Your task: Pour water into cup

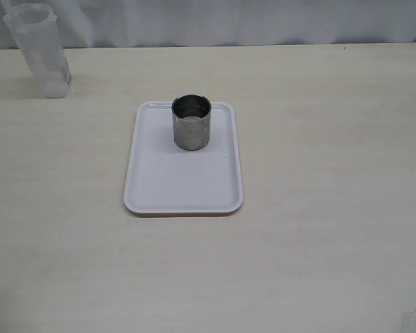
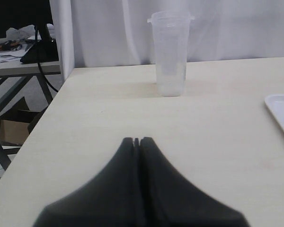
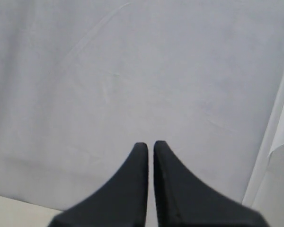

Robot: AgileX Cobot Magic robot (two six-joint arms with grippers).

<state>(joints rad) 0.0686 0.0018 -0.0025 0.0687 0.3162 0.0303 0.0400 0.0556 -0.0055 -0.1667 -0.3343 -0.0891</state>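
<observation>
Cup [image 1: 191, 122] shows only in exterior view (on tray [image 1: 184, 187]); both arms' jaws clenched, empty.

Left hand [image 2: 137, 140] and right hand [image 3: 150, 144], both closed, empty.

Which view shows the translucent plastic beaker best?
The left wrist view: the beaker stands whole, upright and near, straight ahead. The exterior view shows it small at the table's far left corner. The right wrist view misses it.
</observation>
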